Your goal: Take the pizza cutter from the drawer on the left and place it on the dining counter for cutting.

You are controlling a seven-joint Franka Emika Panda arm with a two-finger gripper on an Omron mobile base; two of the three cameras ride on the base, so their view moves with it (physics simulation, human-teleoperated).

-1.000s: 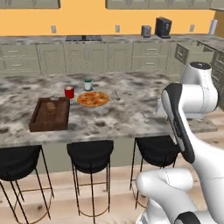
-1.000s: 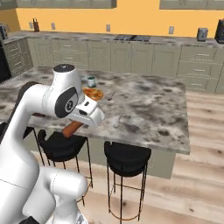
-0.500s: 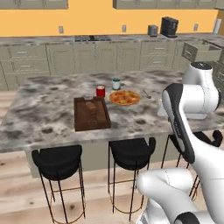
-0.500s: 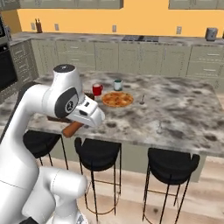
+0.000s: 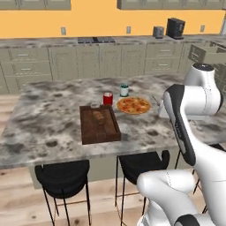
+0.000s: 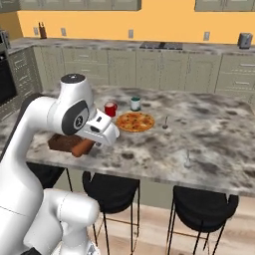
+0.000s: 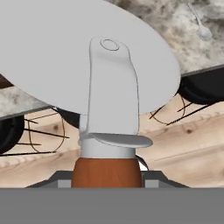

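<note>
My gripper [image 7: 107, 178] is shut on the brown wooden handle of the pizza cutter [image 7: 109, 113], whose big grey wheel fills the top of the hand view. In the right base view the gripper [image 6: 97, 132] hangs over the near edge of the dining counter [image 6: 209, 134], with the pizza cutter's handle [image 6: 82, 148] sticking out below it. The dining counter [image 5: 48, 119] spreads across the left base view in front of my arm. A sage-green drawer [image 5: 206, 54] stands pulled out at the far right, by the wall cabinets.
On the island lie a wooden tray [image 5: 99, 123] with bread, a pizza [image 5: 133, 105], a red cup [image 5: 107, 98], a green-lidded jar [image 5: 124, 90], a spoon [image 6: 165, 122] and a small glass [image 6: 188, 159]. Black stools [image 5: 62, 176] line the near side.
The whole picture has shifted sideways along the island, so the base has driven. The cutter stays in the same grip.
</note>
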